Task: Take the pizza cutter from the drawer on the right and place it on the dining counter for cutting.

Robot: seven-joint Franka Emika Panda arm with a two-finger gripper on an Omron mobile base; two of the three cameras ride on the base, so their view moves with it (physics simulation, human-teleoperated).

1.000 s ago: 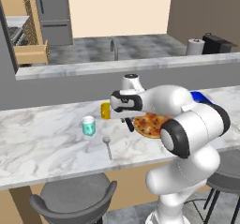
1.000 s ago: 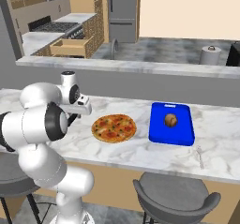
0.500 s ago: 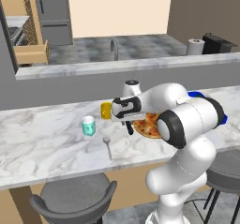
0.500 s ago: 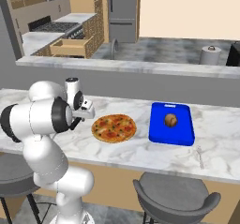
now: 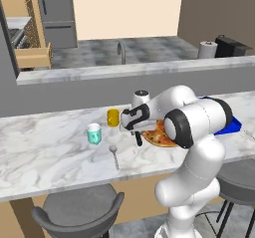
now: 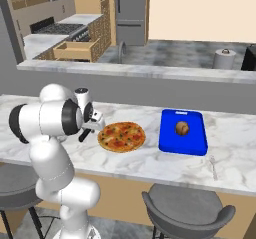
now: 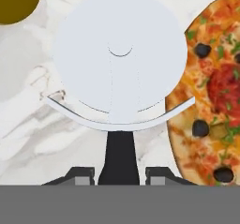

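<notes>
The pizza cutter [image 7: 119, 54] has a round silver wheel and a short black handle, and my gripper [image 7: 119, 174] is shut on that handle. The wheel hangs over the marbled dining counter [image 7: 28, 124], right beside the pizza [image 7: 215, 92]. From the left base view the gripper [image 5: 133, 125] sits low over the counter [image 5: 50, 152] with the cutter's black handle [image 5: 138, 139] poking down at the pizza's [image 5: 158, 136] left edge. The right base view has the gripper [image 6: 92, 127] just left of the pizza [image 6: 121, 136]. The tan drawer [image 6: 75, 50] stands open in the kitchen behind.
A teal cup [image 5: 93, 133], a yellow cup [image 5: 113, 117] and a silver spoon [image 5: 114, 155] lie left of the gripper. Right of the pizza are a blue cutting board [image 6: 182, 143] carrying a brown round item and a fork [image 6: 213, 167]. Grey stools [image 5: 79, 214] stand under the counter.
The hand with the cutter has come down closer to the counter at the pizza's left edge, and the arm's elbow has swung. The grip is unchanged.
</notes>
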